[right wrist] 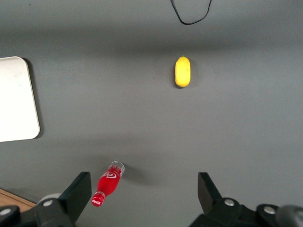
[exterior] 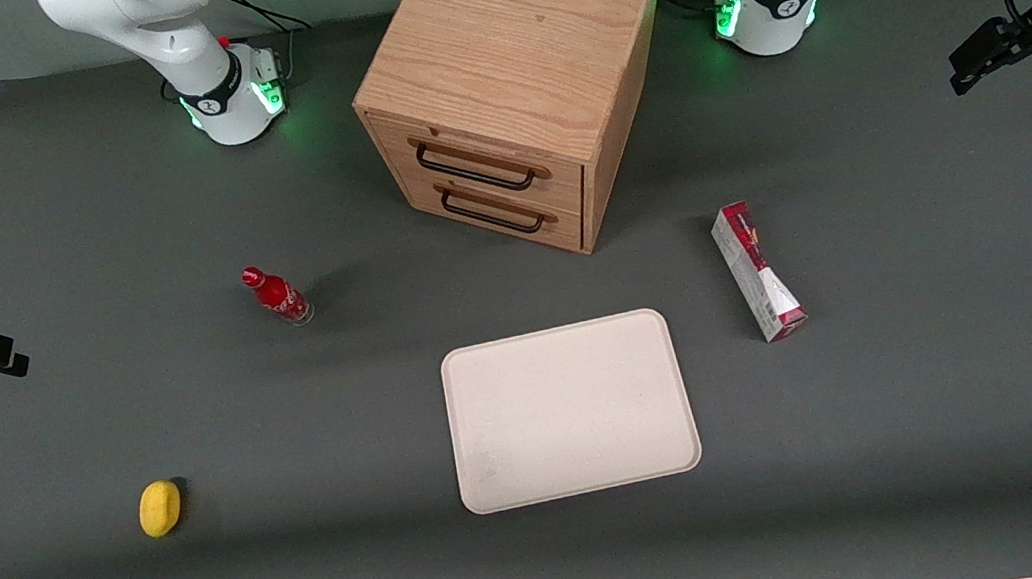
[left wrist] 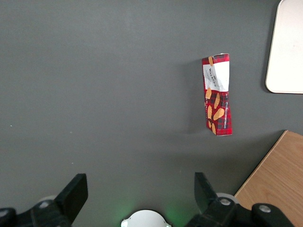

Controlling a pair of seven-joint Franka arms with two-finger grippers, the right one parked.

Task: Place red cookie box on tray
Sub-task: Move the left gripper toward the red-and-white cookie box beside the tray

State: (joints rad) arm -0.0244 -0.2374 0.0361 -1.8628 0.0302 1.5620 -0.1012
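Red cookie box beside tray

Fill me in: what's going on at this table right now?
Nothing is being handled yet. The left arm's end effector hangs open above the table toward the working arm's end, holding nothing, with the red cookie box lying on the table beside the tray, apart from it. The tray holds nothing. A wooden drawer cabinet stands farther from the front camera than the tray, and a small red bottle and a yellow object sit toward the parked arm's end.
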